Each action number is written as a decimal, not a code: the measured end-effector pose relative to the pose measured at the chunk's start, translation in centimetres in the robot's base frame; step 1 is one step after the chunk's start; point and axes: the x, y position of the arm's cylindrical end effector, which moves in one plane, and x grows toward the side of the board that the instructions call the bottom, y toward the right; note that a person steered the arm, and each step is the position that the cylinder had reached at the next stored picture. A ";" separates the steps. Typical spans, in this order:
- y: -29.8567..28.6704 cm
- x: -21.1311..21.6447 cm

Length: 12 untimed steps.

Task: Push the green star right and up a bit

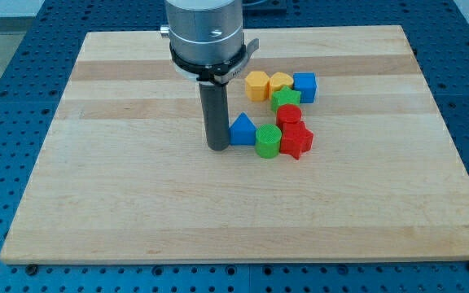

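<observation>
The green star [286,99] lies right of the board's middle, inside a tight cluster of blocks. It touches the yellow blocks and the blue cube above it and a red cylinder [289,115] below it. My tip [217,147] rests on the board at the left of the cluster, just left of the blue triangle [242,129]. The tip is well to the left of and below the green star, with the blue triangle between them.
A yellow hexagon [256,85], a yellow heart-like block [280,82] and a blue cube [304,86] line the cluster's top. A green cylinder [268,140] and a red star [296,141] sit at its bottom. The wooden board [120,203] lies on a blue perforated table.
</observation>
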 end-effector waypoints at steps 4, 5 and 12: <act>-2.1 -7.1; 1.3 -7.3; 6.1 -6.2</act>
